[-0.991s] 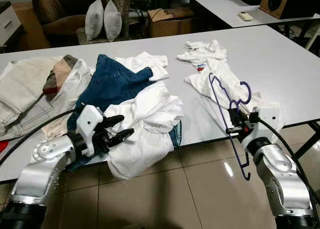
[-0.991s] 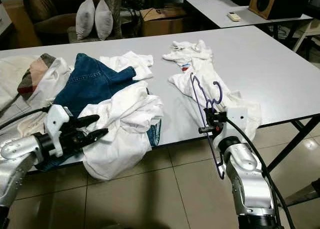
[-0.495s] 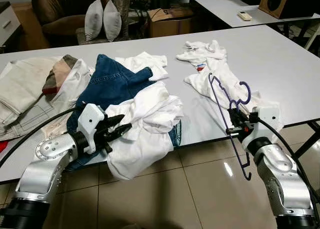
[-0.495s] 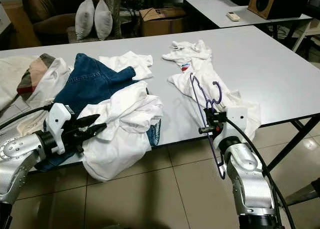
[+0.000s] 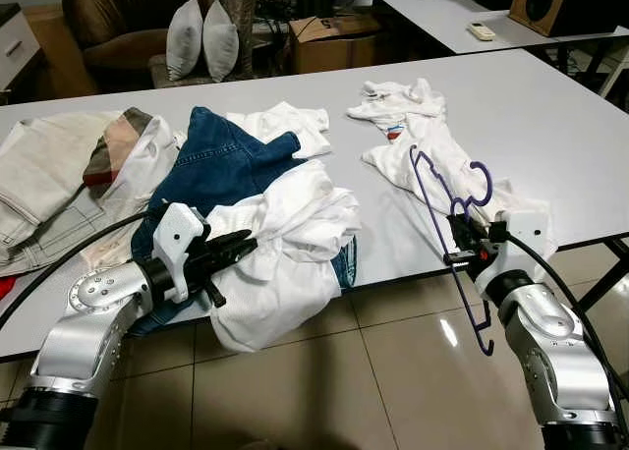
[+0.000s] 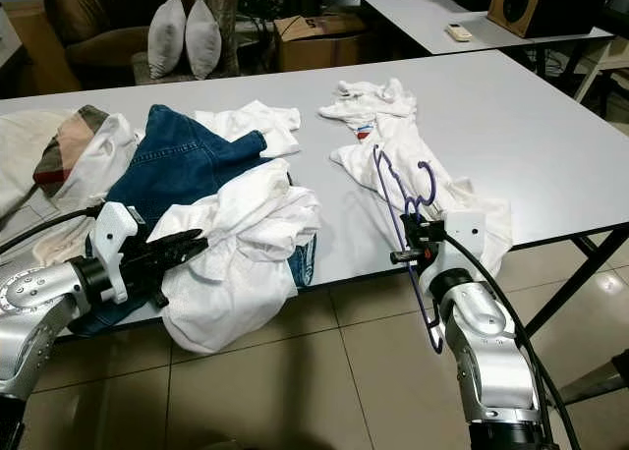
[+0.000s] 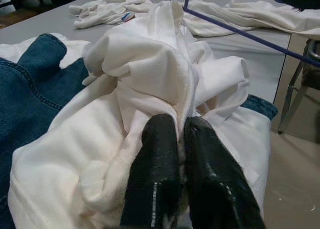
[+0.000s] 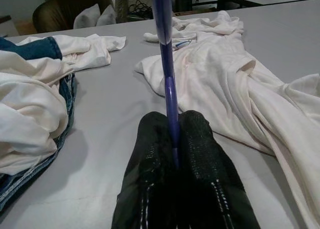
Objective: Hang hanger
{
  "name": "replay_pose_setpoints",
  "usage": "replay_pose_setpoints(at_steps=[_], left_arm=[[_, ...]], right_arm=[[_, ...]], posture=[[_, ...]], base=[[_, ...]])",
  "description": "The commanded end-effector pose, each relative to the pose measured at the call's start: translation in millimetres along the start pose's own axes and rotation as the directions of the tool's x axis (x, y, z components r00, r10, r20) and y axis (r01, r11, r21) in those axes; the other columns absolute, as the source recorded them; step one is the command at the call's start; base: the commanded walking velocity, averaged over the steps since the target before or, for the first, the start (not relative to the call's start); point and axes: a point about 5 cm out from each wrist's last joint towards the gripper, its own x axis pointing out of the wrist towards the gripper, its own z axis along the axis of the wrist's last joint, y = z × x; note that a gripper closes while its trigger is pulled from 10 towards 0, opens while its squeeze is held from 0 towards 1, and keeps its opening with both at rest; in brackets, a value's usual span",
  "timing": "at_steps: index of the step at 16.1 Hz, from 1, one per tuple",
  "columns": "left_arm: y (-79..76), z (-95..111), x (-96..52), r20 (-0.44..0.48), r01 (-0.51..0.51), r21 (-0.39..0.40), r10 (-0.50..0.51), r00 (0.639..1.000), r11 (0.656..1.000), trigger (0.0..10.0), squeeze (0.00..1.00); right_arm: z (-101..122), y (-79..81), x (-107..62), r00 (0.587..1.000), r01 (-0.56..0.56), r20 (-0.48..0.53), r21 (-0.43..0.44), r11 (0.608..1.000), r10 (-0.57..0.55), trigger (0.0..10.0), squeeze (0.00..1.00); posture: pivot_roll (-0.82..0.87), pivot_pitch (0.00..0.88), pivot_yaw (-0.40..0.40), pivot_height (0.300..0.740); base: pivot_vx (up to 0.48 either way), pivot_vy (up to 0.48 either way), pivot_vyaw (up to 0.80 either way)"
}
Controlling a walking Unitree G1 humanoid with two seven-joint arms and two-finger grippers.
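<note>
A thin purple hanger (image 5: 439, 210) stands tilted over the table's front right edge, its hook (image 5: 479, 182) up and one end hanging below the tabletop. My right gripper (image 5: 459, 242) is shut on its wire (image 8: 170, 96). At the front left, my left gripper (image 5: 239, 244) is shut on a fold of the crumpled white shirt (image 5: 290, 244) that droops over the table edge; its fingers (image 7: 160, 179) pinch the cloth (image 7: 150, 89). Another white garment (image 5: 432, 150) lies spread on the table behind the hanger.
Blue jeans (image 5: 221, 160) lie under the white shirt, with beige and plaid clothes (image 5: 59, 170) at far left. The grey table (image 5: 550, 126) is bare on the right. A brown armchair (image 5: 118, 23), two pillows (image 5: 201, 37) and a cardboard box (image 5: 334, 39) stand behind it. Tiled floor lies below.
My left gripper moved forward into the white shirt and its fingers went from open to shut on a fold. The right gripper and hanger stayed put.
</note>
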Motion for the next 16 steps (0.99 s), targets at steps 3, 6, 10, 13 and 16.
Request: replay_pose_setpoints(at_steps=[3, 6, 10, 13, 16], left_arm=[[7.7, 18.3, 3.0, 0.08, -0.005, 0.005, 0.004, 0.997, 1.0, 0.0, 0.0], [17.9, 48.2, 6.8, 0.174, -0.044, 0.042, 0.036, 0.984, 0.998, 0.0, 0.0], [31.8, 105.5, 10.0, 0.344, -0.148, 0.166, 0.083, 0.935, 0.975, 0.0, 0.0], [32.5, 118.6, 11.2, 0.341, -0.15, 0.212, 0.071, 0.938, 0.966, 0.0, 0.0], [52.0, 104.3, 11.3, 0.223, -0.271, 0.286, 0.212, 0.952, 0.919, 0.0, 0.0]], right_arm=[[12.1, 5.5, -3.2, 0.993, -0.098, 0.064, 0.016, 0.995, 0.096, 10.0, 0.0], [24.7, 11.5, -24.4, 0.936, -0.335, 0.112, -0.012, 0.942, 0.334, 10.0, 0.0], [41.1, 10.2, -60.4, 0.811, -0.572, 0.135, -0.017, 0.82, 0.569, 10.0, 0.0], [50.6, 13.6, -71.8, 0.75, -0.649, 0.149, -0.02, 0.761, 0.644, 10.0, 0.0], [62.2, 8.2, -67.9, 0.758, -0.628, 0.205, -0.028, 0.778, 0.619, 10.0, 0.0]], posture=[[-0.01, 0.0, 0.061, 0.74], [-0.01, 0.0, 0.061, 0.74], [-0.02, 0.0, 0.068, 0.74], [-0.01, 0.0, 0.069, 0.74], [-0.01, 0.0, 0.062, 0.74]], base=[[0.0, 0.0, 0.0], [0.0, 0.0, 0.0], [0.0, 0.0, 0.0], [0.0, 0.0, 0.0], [0.0, 0.0, 0.0]])
